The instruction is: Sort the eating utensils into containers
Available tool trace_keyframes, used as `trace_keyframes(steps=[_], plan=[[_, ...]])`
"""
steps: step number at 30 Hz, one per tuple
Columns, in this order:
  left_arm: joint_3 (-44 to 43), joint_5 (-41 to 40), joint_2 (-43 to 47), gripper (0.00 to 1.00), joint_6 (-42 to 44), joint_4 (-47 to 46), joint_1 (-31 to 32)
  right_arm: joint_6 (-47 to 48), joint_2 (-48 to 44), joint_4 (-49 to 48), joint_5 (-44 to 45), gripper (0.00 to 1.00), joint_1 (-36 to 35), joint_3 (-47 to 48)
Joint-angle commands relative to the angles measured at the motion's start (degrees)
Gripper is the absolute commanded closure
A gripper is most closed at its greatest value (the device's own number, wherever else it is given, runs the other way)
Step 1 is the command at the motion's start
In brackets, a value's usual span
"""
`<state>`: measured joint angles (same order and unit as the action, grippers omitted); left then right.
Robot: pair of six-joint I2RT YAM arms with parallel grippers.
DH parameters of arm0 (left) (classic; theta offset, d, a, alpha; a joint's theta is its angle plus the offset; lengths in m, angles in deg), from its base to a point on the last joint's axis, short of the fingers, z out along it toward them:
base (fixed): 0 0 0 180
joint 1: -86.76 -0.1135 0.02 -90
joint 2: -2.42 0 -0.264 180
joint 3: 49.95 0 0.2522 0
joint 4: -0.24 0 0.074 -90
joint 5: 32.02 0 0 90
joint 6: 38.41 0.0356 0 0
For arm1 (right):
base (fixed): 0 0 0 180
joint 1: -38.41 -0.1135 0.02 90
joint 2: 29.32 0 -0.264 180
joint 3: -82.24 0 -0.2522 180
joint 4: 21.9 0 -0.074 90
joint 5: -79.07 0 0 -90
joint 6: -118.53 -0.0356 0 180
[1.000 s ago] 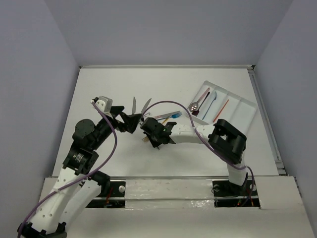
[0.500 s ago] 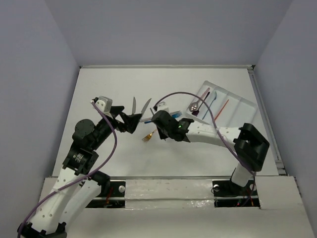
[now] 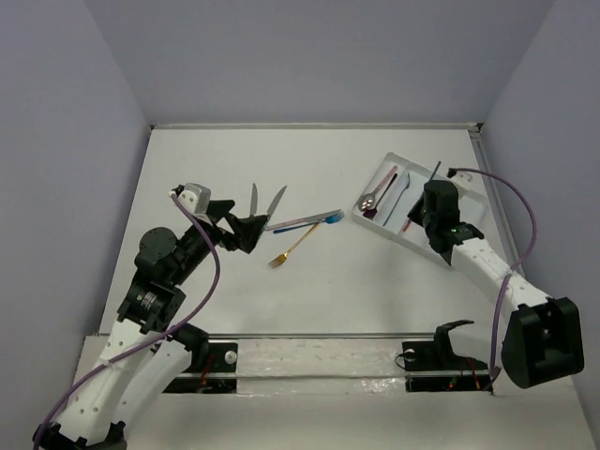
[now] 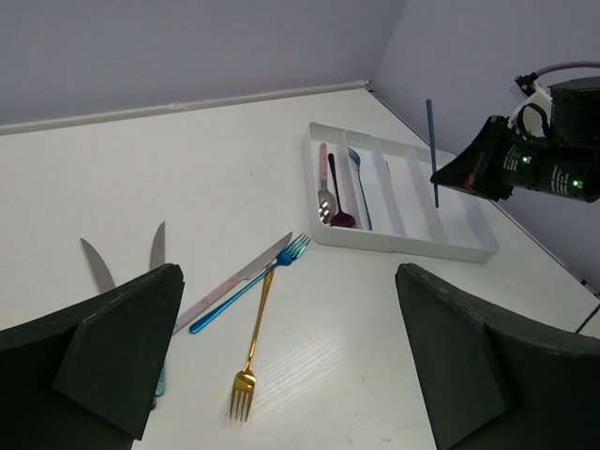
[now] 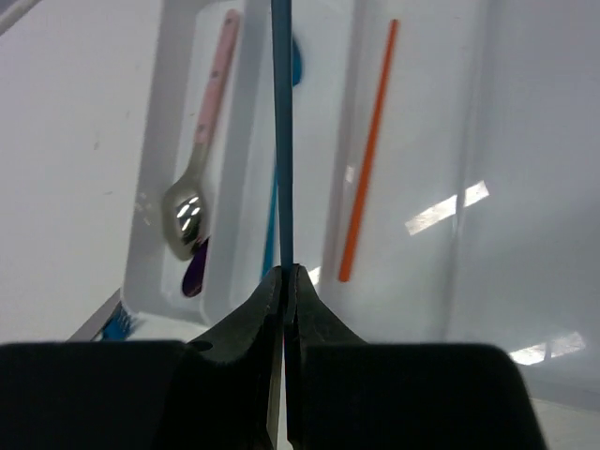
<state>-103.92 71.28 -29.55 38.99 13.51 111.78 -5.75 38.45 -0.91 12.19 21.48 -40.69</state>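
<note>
- The left gripper (image 4: 289, 281) is spread wide above the bench (image 4: 187, 159).
- A gold fork (image 4: 251, 347), a blue fork (image 4: 246, 298) and a pink-handled knife (image 4: 230, 292) lie close together.
- Two silver knives (image 4: 94, 267) lie further left.
- The white tray (image 4: 403, 247) holds a pink-handled spoon (image 4: 323, 178), a purple spoon (image 4: 336, 195) and a blue piece (image 4: 360, 186).
- The right gripper (image 4: 437, 178) pinches a slim blue utensil (image 4: 430, 141) upright over the tray.

The slim blue piece (image 5: 283, 141) runs off the picture's top edge, and of the purple spoon (image 5: 194, 274) only the bowl shows below the pink-handled spoon (image 5: 206, 122).
</note>
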Motion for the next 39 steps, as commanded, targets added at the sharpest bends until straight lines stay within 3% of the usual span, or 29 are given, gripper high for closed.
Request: trace_keyframes(steps=[1, 8, 13, 19, 23, 29, 32, 34, 39], plan=[[-1.5, 0.8, 0.4, 0.01, -0.5, -2.8, -0.2, -2.0, 0.3, -5.6, -7.2, 1.0, 9.3, -2.6], [-1.5, 0.4, 0.4, 0.01, -0.4, -2.7, -0.2, -2.3, 5.3, -9.3, -11.4, 1.0, 15.6, -3.1], [-1.6, 0.6, 0.0, 0.01, -0.4, -2.7, -0.2, -2.3, 8.4, -10.9, -14.0, 0.98, 16.2, -3.1], [-1.6, 0.3, -0.2, 0.01, -0.4, -2.6, -0.2, -2.1, 9.9, -11.1, -13.5, 0.82, 16.2, -2.9], [-1.5, 0.3, -0.3, 0.01, -0.3, -2.6, -0.2, -1.2, 9.5, -10.5, -13.4, 0.57, 16.8, -2.9], [-1.5, 0.5, -0.2, 0.01, -0.4, -2.7, -0.2, 0.8, 5.4, -8.7, -13.8, 0.5, 16.8, -2.8], [-1.5, 0.4, -0.2, 0.01, -0.5, -2.7, -0.2, 2.6, 3.9, -9.4, -20.2, 0.47, 16.8, -2.9], [-1.5, 0.6, -0.1, 0.01, -0.4, -2.7, -0.2, 3.5, 3.5, -8.3, -22.4, 0.45, 12.7, -2.1], [-1.5, 0.4, -0.2, 0.01, -0.4, -2.8, -0.2, 3.6, 7.2, -4.2, -16.9, 0.42, -5.8, 2.2]])
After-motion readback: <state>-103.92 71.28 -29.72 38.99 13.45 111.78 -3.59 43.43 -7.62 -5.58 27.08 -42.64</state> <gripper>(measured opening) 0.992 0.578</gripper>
